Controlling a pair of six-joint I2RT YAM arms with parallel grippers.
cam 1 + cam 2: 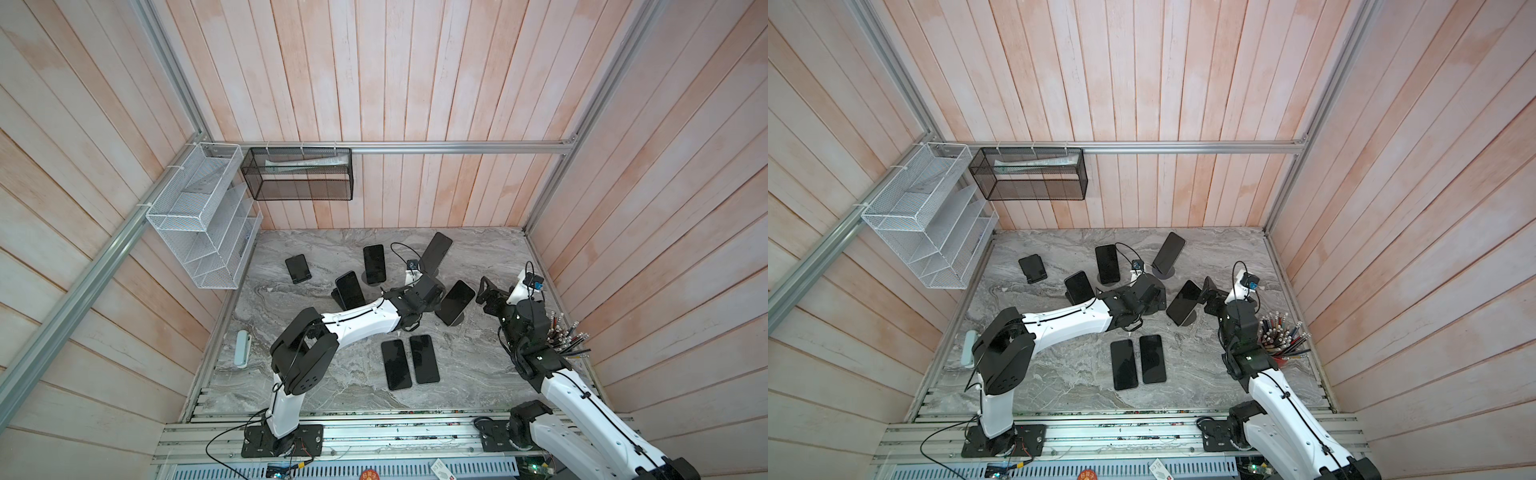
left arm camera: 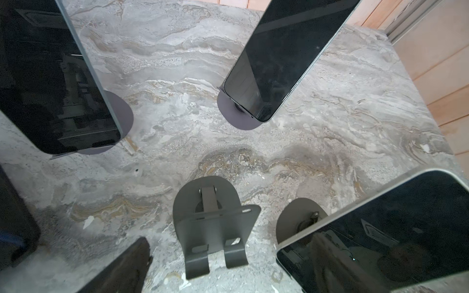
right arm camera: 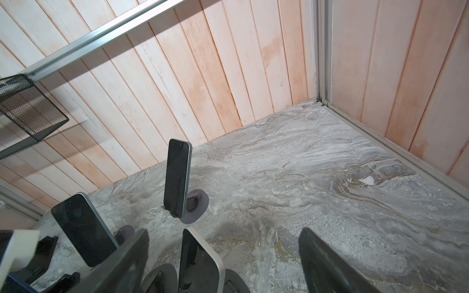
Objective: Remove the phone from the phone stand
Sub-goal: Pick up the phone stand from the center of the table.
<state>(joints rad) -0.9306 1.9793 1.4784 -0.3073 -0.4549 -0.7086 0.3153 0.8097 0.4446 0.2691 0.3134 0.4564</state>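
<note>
While two phones lie flat on your bench and one stand sits empty, both end effectors, left and right, gape wide and hold nothing, with several phones left on stands.

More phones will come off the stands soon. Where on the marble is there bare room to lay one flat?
The far right corner of the grey marble tabletop is bare, as is the near left stretch between the pale blue case and the two flat black phones. The middle is crowded with black phones on stands and an empty grey metal stand.
</note>
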